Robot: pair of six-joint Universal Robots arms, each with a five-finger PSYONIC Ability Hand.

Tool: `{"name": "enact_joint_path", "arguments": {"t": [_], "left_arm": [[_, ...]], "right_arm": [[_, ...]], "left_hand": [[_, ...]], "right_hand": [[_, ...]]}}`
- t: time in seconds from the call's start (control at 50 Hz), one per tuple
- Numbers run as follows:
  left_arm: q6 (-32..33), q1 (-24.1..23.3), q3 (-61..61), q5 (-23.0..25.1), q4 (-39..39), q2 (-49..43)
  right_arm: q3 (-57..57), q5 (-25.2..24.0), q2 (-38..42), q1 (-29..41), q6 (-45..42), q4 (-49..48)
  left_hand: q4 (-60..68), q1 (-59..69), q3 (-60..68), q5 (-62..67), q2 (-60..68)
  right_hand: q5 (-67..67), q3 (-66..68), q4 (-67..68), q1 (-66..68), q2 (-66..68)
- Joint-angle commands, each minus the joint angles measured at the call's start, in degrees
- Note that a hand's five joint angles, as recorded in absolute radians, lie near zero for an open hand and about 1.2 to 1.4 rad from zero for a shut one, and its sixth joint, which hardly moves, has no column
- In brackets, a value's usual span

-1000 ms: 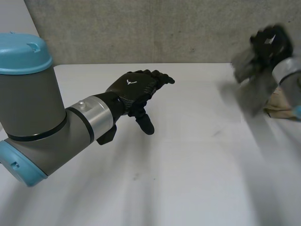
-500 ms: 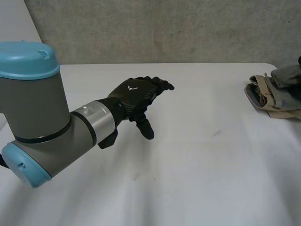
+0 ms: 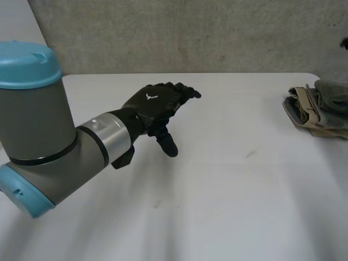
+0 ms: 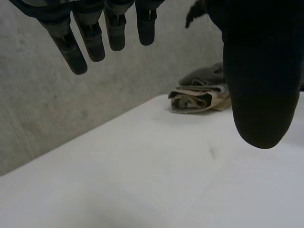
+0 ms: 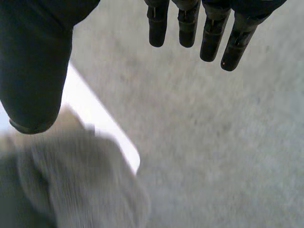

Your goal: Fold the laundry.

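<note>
My left hand point(image 3: 155, 104) hovers open over the left middle of the white table point(image 3: 228, 179); its straight fingers point(image 4: 80, 38) and thumb hold nothing. A pile of folded laundry point(image 3: 312, 111) lies at the table's far right edge, with a grey cloth point(image 3: 333, 93) on top. From the left wrist view the pile point(image 4: 199, 95) lies well beyond the fingertips. My right hand point(image 5: 211, 33) is open above the grey cloth point(image 5: 71, 185), its fingers straight and apart from it. A tip of that hand point(image 3: 345, 42) shows above the pile.
A grey concrete wall point(image 3: 190, 32) runs along the table's far edge. The table's corner point(image 5: 128, 159) ends just past the pile. White tabletop stretches between my left hand and the pile.
My right hand swung to the right with the grey cloth, left it on top of the pile, opened and rose clear. The left hand has barely shifted.
</note>
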Motion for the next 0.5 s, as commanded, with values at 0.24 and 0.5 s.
{"name": "enact_joint_path", "arguments": {"t": [0.24,0.5], "left_arm": [[-4.18,11.46,-1.01,-9.57,0.27,16.57],[-4.18,12.70,-3.21,-9.48,0.00,15.96]], "right_arm": [[31.49,10.22,-25.19,18.65,32.43,-15.28],[40.56,12.24,-28.72,22.69,31.29,-19.42]], "left_hand": [[-0.37,0.36,-0.89,-1.35,-0.49],[-1.59,-0.87,-2.12,-2.58,-1.71]], "right_hand": [[-3.58,-2.41,-3.58,-1.72,-2.63],[-3.58,-2.41,-3.58,-1.72,-2.63]]}}
